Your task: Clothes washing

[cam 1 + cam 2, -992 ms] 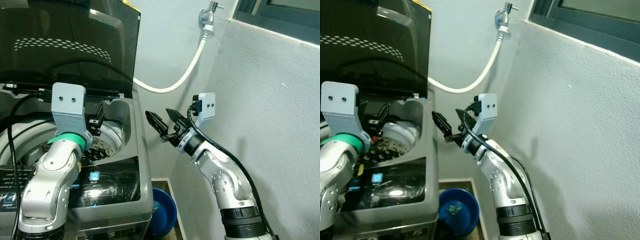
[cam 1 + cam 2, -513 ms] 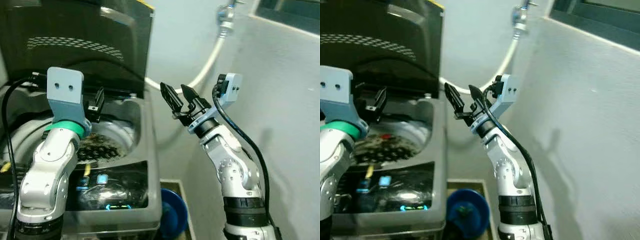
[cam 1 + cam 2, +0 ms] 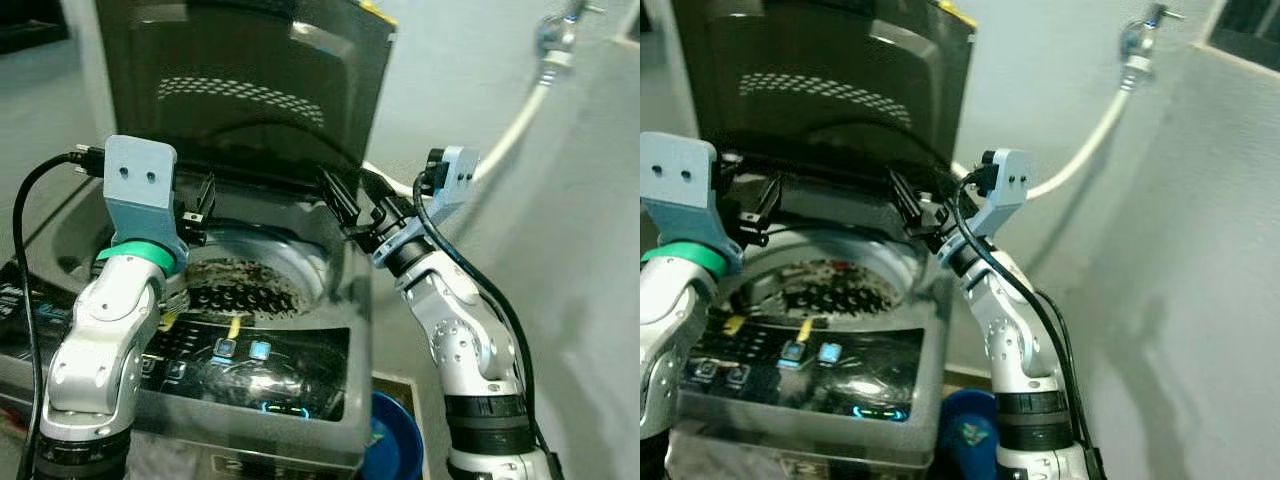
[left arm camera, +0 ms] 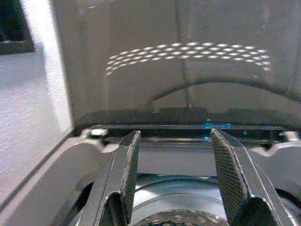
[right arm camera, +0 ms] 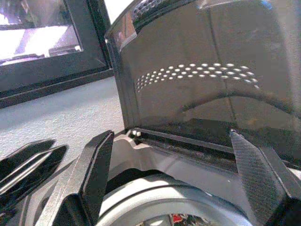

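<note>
Left eye view: both arms raised over the washing machine [image 3: 300,420], left fingers [image 3: 207,198] and right fingers [image 3: 345,200] spread, empty.

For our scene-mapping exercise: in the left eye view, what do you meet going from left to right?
Left tool → washing machine drum → right tool → white hose → wall tap.

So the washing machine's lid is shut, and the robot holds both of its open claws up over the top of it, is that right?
Not quite: the lid is open, standing upright behind the tub, as the left eye view shows. The rest holds: the left gripper and right gripper are both open, held up over the top of the washing machine.
</note>
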Controlling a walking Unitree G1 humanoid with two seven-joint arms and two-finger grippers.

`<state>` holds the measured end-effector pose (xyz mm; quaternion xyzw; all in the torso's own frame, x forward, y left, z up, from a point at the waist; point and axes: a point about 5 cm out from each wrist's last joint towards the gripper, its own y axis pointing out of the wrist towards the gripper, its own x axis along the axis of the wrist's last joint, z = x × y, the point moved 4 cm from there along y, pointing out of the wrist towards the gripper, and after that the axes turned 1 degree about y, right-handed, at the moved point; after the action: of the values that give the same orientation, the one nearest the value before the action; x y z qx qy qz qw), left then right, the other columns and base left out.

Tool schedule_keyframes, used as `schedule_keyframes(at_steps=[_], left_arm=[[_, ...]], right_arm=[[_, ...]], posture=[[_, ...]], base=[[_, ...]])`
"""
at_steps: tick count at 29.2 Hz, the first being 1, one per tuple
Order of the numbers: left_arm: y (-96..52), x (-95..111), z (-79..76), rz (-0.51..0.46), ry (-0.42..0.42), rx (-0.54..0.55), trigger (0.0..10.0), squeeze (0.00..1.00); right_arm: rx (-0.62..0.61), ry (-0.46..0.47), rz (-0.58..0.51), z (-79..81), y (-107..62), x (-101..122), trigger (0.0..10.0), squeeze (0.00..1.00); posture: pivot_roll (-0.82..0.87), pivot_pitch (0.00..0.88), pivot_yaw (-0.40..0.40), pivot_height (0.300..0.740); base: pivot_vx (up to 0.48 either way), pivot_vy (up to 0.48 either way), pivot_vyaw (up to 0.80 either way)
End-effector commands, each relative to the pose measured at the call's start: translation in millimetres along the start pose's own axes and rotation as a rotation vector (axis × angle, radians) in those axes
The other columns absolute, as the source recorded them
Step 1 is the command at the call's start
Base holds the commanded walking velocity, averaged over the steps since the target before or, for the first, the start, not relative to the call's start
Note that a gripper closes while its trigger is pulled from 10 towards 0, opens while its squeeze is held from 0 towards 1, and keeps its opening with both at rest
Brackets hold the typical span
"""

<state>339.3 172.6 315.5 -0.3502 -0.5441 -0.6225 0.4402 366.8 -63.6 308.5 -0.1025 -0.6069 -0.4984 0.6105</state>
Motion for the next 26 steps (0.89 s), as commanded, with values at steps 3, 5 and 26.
schedule_keyframes(at_steps=[3,5,26], left_arm=[[-0.3,-2.9,-2.5,0.009,0.002,-0.014,10.0,0.0],[0.1,-3.1,-4.4,0.005,0.005,-0.023,10.0,0.0],[-1.7,-6.1,-10.3,0.008,0.013,-0.05,10.0,0.0]], right_arm=[[-0.009,0.003,0.009,-1.1,-1.8,-3.8,10.0,0.0],[-0.011,0.001,0.006,-1.7,-2.3,-4.0,10.0,0.0],[-0.012,-0.008,0.011,-1.9,-5.7,-6.7,10.0,0.0]], posture=[[0.01,0.018,-0.09,0.74],[0.01,0.013,-0.087,0.74],[0.01,0.0,-0.089,0.74]], base=[[0.0,0.0,0.78],[0.0,0.0,0.78],[0.0,0.0,0.78]])
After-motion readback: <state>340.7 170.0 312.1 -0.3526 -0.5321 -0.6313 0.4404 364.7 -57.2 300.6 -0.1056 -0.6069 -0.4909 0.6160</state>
